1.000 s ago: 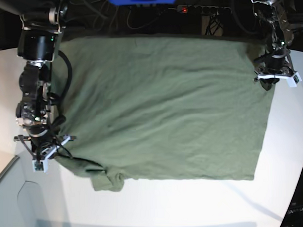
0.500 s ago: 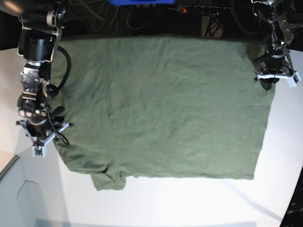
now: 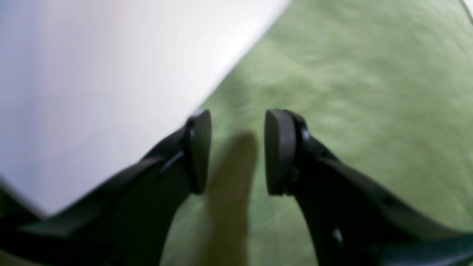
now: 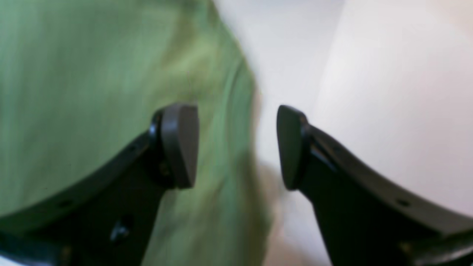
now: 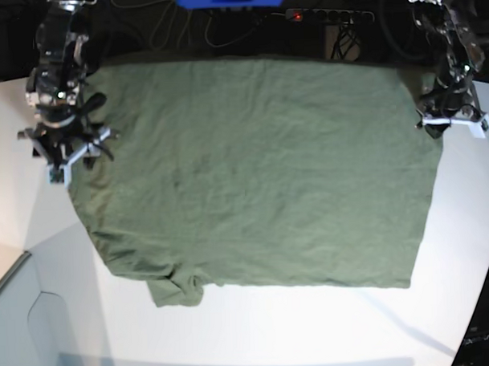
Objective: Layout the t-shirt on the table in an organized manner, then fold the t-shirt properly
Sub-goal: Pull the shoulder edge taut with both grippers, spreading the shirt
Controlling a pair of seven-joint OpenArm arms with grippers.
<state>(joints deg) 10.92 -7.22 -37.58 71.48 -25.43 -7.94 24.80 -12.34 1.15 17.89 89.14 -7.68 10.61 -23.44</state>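
Spread nearly flat mid-table (image 5: 258, 335): t-shirt (image 5: 260, 174), with a bunched, rolled-under corner (image 5: 176, 291) at 7 o'clock. At 10 o'clock of the cloth, right gripper (image 5: 64, 149), jaws parted wide astride the shirt's edge, gripping nothing. At 2 o'clock, left gripper (image 5: 451, 121), jaws likewise parted over the edge; blurred olive strip between the pads, seemingly not pinched.

Likely trouble: folding over that rolled corner and locking in a lump; pinching one layer only and dragging the whole shirt askew; tugging unevenly and wrinkling the flat middle again.

Plain olive-green t-shirt (image 5: 260, 174) – white table (image 5: 257, 327) – black tool fingers (image 4: 179, 144)
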